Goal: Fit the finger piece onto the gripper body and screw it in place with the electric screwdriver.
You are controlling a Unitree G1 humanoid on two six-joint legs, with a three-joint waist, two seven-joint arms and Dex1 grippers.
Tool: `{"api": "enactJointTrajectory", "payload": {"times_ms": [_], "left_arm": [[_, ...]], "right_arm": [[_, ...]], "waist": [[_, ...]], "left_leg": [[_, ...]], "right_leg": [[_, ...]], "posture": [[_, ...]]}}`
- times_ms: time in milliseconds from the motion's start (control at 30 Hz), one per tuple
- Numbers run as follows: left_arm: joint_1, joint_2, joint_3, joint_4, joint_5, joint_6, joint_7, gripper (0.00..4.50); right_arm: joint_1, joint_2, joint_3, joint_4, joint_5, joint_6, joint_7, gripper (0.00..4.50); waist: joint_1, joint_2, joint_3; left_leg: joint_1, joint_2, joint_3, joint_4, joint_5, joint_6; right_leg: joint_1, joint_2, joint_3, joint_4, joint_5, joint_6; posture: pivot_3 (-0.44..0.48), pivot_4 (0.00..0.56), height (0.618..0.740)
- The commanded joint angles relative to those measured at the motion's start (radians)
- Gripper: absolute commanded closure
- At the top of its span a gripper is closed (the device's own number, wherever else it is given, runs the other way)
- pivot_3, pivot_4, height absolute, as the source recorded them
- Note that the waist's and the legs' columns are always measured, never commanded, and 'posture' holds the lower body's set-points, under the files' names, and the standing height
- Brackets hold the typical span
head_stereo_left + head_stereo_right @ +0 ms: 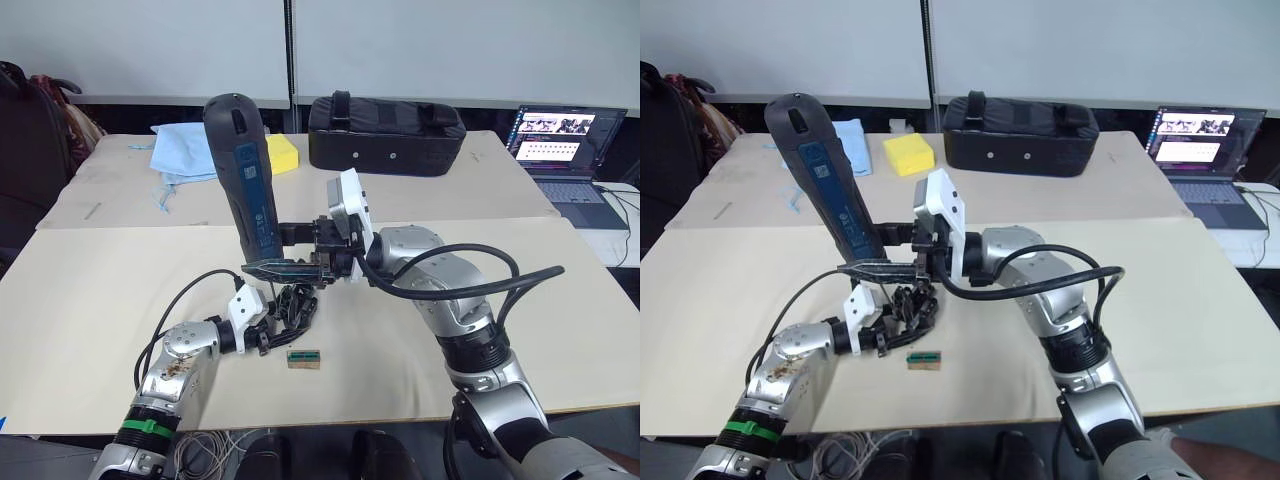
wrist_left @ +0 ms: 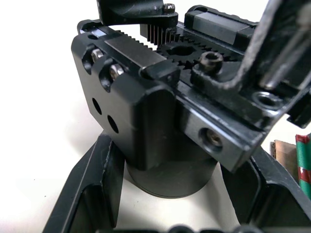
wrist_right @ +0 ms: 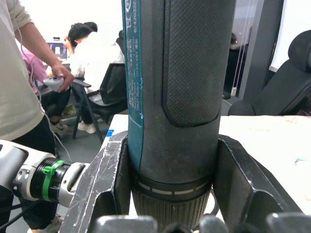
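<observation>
My right gripper (image 1: 268, 252) is shut on the electric screwdriver (image 1: 245, 170), a dark blue-black tool held upright and leaning slightly left over the table's middle. In the right wrist view its barrel (image 3: 184, 73) stands between my two scratched fingers. Just below it, my left gripper (image 1: 285, 320) is shut on the gripper body (image 1: 297, 303), holding it close above the table. The left wrist view shows the gripper body (image 2: 146, 121) with its round drum end, toothed rack and screw holes. A black part with a screw head (image 2: 131, 12) sits on the rack; I cannot tell whether it is the finger piece.
A small green-topped block (image 1: 303, 357) lies just in front of the gripper body. At the back stand a black case (image 1: 385, 133), a yellow sponge (image 1: 282, 152) and a blue cloth (image 1: 185, 150). An open laptop (image 1: 565, 150) is far right. A person (image 3: 14, 73) stands off to my left.
</observation>
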Motion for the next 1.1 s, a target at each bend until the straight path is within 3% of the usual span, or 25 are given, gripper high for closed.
{"api": "enactJointTrajectory", "payload": {"times_ms": [33, 1100], "left_arm": [[0.036, 0.007, -0.022, 0.027, 0.016, 0.039, -0.003, 2.18], [0.054, 0.004, -0.023, 0.007, 0.011, 0.050, 0.013, 2.18]], "right_arm": [[-0.011, 0.007, -0.014, -0.039, 0.022, -0.027, 0.011, 2.58], [-0.037, 0.006, -0.004, -0.028, 0.028, 0.010, 0.014, 2.58]], "waist": [[0.000, 0.000, 0.000], [-0.001, 0.000, 0.000]], "left_leg": [[0.000, 0.000, 0.000, 0.000, 0.000, 0.000], [0.000, 0.000, 0.001, -0.001, 0.000, 0.000]], "right_leg": [[0.000, 0.000, 0.000, 0.000, 0.000, 0.000], [0.000, 0.000, 0.000, 0.000, 0.000, 0.000]], "posture": [[0.000, 0.150, 0.740], [0.000, 0.150, 0.740]]}}
